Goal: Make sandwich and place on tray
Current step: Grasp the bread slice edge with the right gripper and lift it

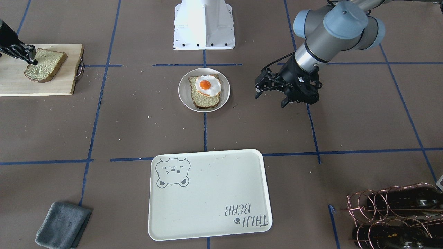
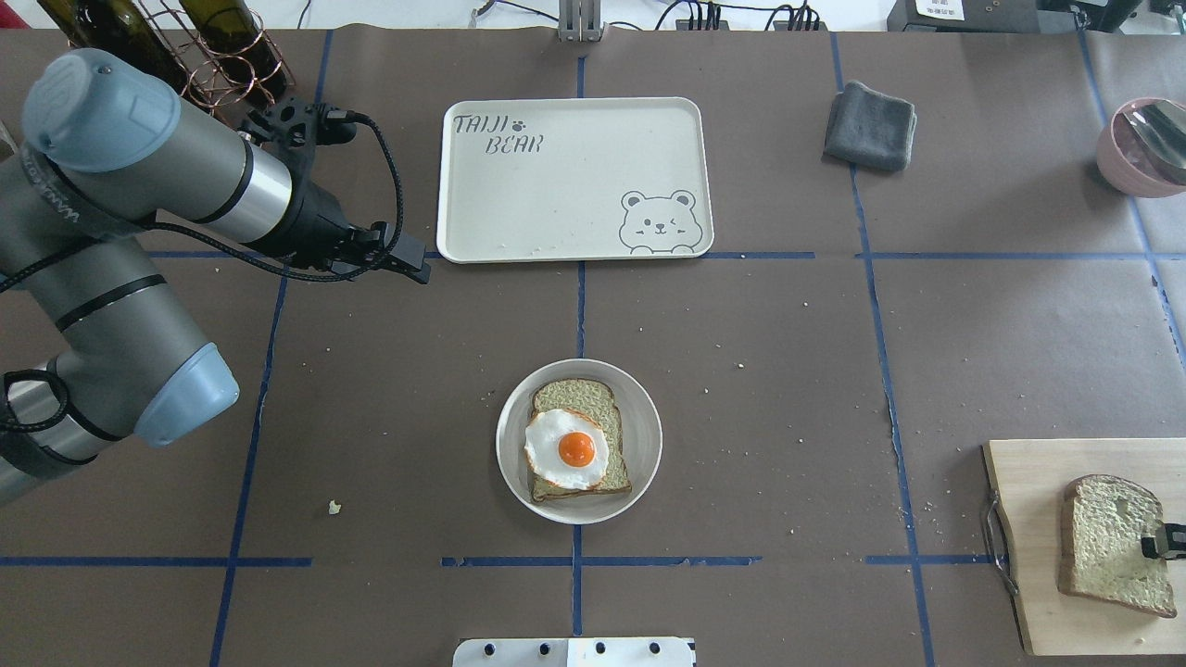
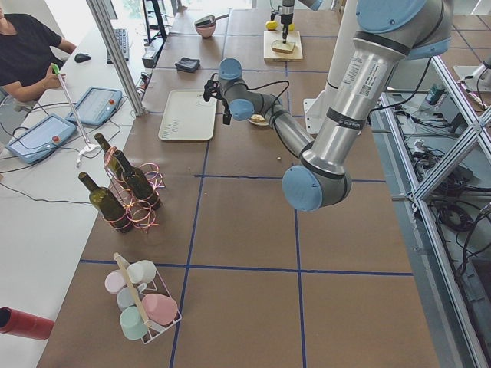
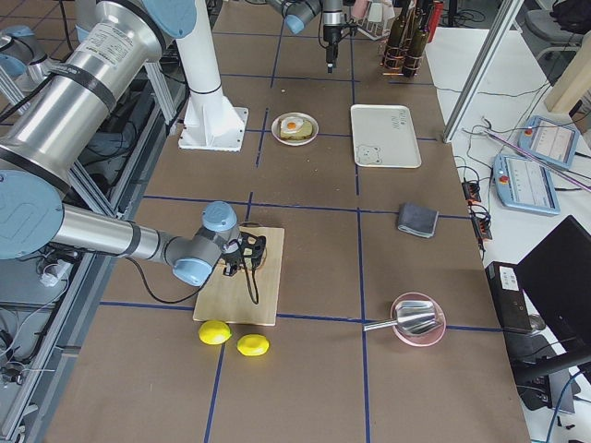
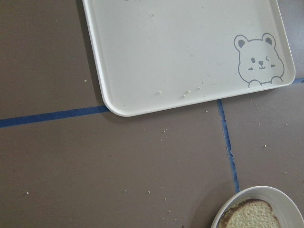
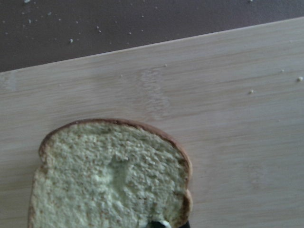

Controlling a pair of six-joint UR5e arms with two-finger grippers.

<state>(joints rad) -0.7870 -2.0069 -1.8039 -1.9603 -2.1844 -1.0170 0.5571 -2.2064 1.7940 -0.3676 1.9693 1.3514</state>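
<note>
One bread slice (image 1: pixel 204 101) lies on a small round plate (image 1: pixel 183 93) with the fried egg (image 1: pixel 207 85) on top; they also show in the overhead view (image 2: pixel 567 448). The second slice (image 1: pixel 45 65) is on the wooden board (image 1: pixel 34 83) at the robot's right. My right gripper (image 1: pixel 32 58) is shut on that slice's edge (image 6: pixel 109 180), which looks slightly lifted. My left gripper (image 1: pixel 271 97) hovers open and empty beside the plate, near the tray's corner (image 2: pixel 412 267). The cream bear tray (image 1: pixel 207 193) holds nothing.
A grey cloth (image 1: pixel 62 224) lies beside the tray. Wine bottles in a copper rack (image 1: pixel 394 214) stand at the far left corner. A pink bowl (image 2: pixel 1140 144) is far right. Two lemons (image 4: pixel 214 332) lie by the board. The robot base (image 1: pixel 204 24) is behind the plate.
</note>
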